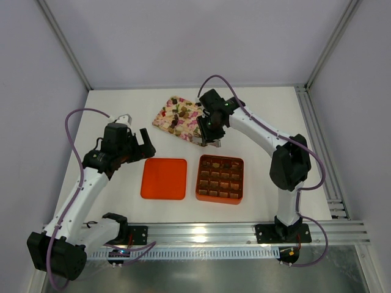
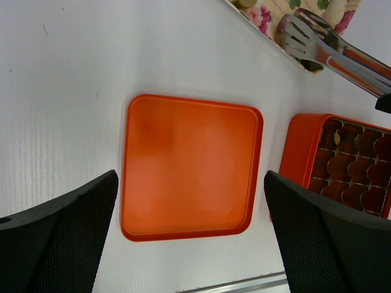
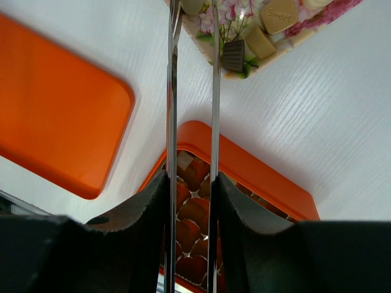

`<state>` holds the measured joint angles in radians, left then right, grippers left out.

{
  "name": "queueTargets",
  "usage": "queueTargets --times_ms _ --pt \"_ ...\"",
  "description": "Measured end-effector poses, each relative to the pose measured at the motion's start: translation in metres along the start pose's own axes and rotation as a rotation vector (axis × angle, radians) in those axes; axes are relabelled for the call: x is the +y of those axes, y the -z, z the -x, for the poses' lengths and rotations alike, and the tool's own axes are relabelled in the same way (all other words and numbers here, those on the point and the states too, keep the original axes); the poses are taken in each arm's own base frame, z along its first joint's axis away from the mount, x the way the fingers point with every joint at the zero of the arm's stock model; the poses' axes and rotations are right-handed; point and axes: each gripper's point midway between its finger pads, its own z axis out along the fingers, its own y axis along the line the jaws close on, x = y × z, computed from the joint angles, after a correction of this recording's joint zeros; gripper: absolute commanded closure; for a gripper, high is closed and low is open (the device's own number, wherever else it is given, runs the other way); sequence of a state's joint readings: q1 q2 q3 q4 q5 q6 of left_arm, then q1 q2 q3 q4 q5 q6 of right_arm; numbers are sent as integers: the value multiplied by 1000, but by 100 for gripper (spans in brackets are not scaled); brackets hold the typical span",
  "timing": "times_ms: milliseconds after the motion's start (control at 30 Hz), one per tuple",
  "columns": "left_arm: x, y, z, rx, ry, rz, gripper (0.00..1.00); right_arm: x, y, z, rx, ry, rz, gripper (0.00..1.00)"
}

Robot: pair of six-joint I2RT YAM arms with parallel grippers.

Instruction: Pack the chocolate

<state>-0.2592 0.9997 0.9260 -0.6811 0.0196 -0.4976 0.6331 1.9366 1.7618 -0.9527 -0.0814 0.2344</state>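
Beside the tray [image 1: 162, 119] corner, clenching the tongs [image 3: 171, 91] in the right gripper [image 3: 190, 178], with the left gripper [image 2: 190, 177] released, and risking a chocolate [image 3: 279, 15] slipping out if squeezing weakly

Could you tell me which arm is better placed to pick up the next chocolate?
The right. The right hand grips the tongs, whose tips reach the tray of chocolates. The left hand hangs open and empty over the lid, away from the tray.

Dark brown, mid brown and tan chocolate lumps [image 1: 179, 116] lying loose on the floral tray [image 1: 160, 121], a few sitting in the orange box's [image 1: 220, 198] far row of cells
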Motion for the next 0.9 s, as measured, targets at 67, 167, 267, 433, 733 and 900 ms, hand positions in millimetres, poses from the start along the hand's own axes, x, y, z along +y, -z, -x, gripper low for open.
queueTargets --times_ms 67,167,267,433,733,900 --pt "0 0 0 0 0 0 0 0 -1 0 -1 0 1 63" --pt "0 0 0 0 0 0 0 0 -3 -1 1 0 3 63" --pt "0 0 0 0 0 0 0 0 -3 -1 3 -1 4 62" --pt "0 0 0 0 0 0 0 0 -7 -2 11 -1 4 59" --pt "0 0 0 0 0 0 0 -1 -20 -5 41 -3 -1 63" --pt "0 0 0 0 0 0 0 -1 -20 -6 42 -4 -1 59"
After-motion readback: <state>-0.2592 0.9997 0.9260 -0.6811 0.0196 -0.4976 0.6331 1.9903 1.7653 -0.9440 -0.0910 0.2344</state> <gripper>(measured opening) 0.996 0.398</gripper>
